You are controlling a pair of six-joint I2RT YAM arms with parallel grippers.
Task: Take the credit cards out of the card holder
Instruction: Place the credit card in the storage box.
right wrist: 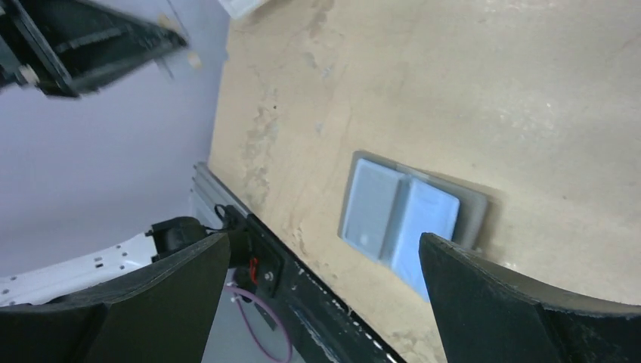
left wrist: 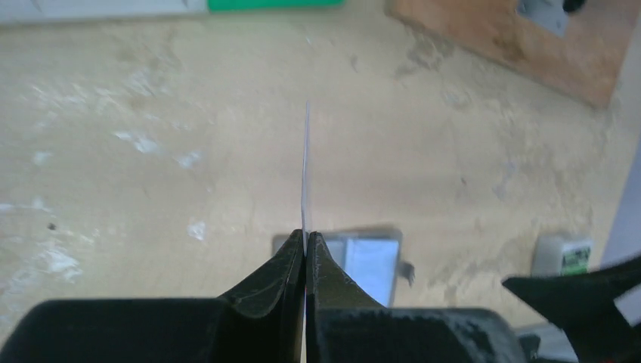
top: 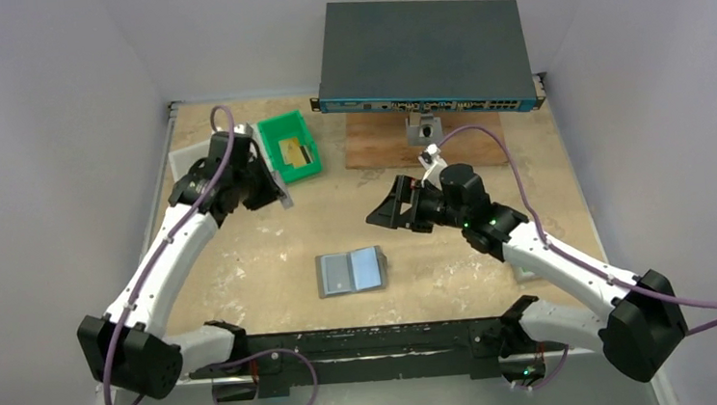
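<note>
Step in hand: card extraction, drop-off leg. Left gripper is pressed together on one thin card, seen edge-on in the wrist view and sticking straight out past the tips. In the top view that arm sits up by the green tray, which has a gold card lying in it. So my guess is the tray is the drop spot.

Card holder lies open flat on the table, near the front edge, roughly between the two arms, nothing touching it. Bluish pockets face up. Can't tell if any cards are left inside, too blurry.

Right gripper is spread wide and holds nothing. It hangs above the table, off the holder's far side and slightly to the right, pointed down at it.

Next move, IMO: left arm needs the card over the tray's inside, not the rim, then spread the jaws. Card is thin and slick, so it could hang up on the tray wall or flip out. Right arm looks set to pin or pick at the holder, and the holder will prob slide if pushed sideways.

Surface: bare tan board, scuffed, white smears and paint flecks. White tray behind the left arm. Far edge: big dark flat box w/ ports, with a wood slab in front of it. Plain pale walls on three sides.
</note>
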